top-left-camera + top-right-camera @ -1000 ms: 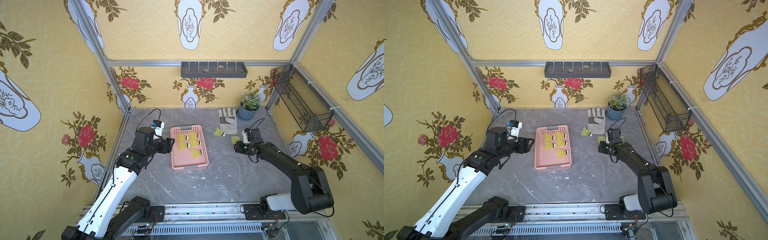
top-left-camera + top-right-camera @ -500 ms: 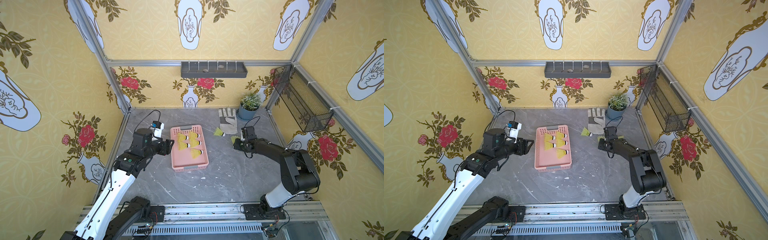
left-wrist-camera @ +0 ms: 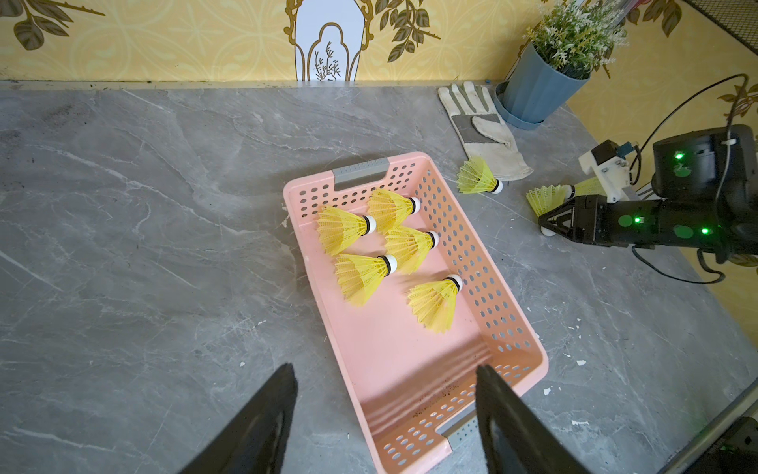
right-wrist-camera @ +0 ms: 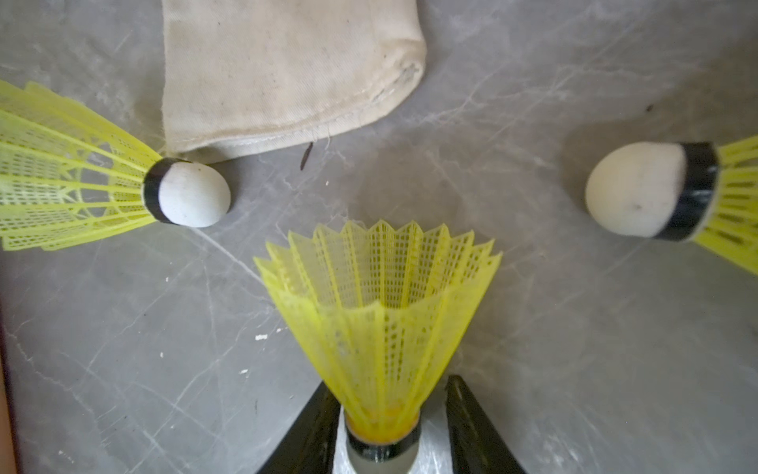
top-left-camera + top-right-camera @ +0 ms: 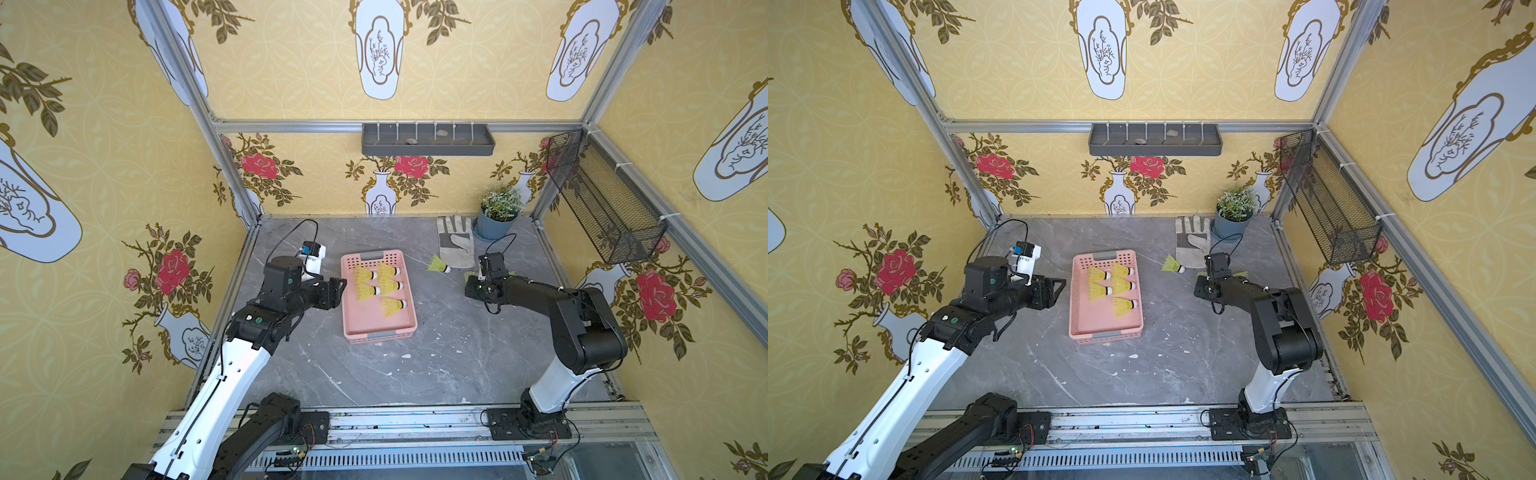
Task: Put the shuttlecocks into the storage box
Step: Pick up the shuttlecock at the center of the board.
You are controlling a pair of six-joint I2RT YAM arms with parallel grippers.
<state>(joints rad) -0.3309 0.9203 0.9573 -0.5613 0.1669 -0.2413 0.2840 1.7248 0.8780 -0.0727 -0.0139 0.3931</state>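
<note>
The shuttlecock (image 4: 379, 320) lay with its black-banded tip between the jaws of the right gripper (image 4: 389, 381), its skirt fanning outward. The jaws flanked the tip closely, but the blurred edge left it unclear whether they pinched it. A second shuttlecock (image 4: 82, 176) lay just beside the cuff of a work glove (image 4: 287, 69), and a third shuttlecock (image 4: 656, 193) lay apart on the desk (image 4: 533, 328). The right arm (image 5: 540, 291) stretched low, forearm near level. The left gripper (image 3: 385, 369) hung with jaws spread wide and empty, just beside a long side of the storage box (image 3: 471, 262). Inside it, five shuttlecocks (image 3: 361, 275) lay toward its far end. The left arm (image 5: 232, 374) reached forward, wrist level.
</note>
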